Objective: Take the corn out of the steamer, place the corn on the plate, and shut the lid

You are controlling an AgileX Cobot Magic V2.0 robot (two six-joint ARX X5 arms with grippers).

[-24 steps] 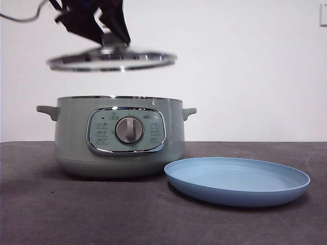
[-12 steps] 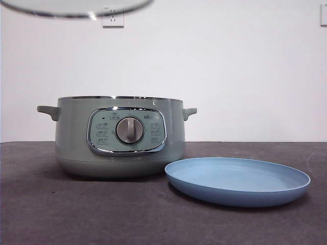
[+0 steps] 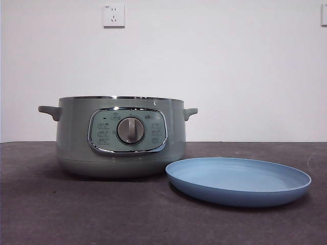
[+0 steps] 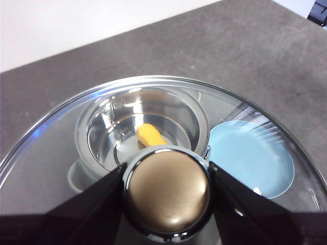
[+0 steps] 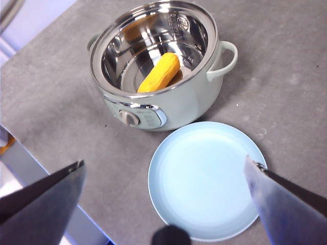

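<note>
Reaching for the corn [image 5: 159,73] comes next: it lies inside the open steamer [image 5: 168,102], centre of the right wrist frame.
The left gripper [image 4: 167,178] pinches the lid [image 4: 61,153] knob aloft; the right gripper [image 5: 166,176], jaws spread, hovers above the empty plate [image 5: 204,178].

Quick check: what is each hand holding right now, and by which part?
The left hand holds the lid by its knob. The right hand holds nothing, open above the plate.

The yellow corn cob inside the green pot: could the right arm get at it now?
Probably yes: the yellow corn cob lies uncovered in the open sage-green steamer pot, and the right end effector is open above, empty.
</note>
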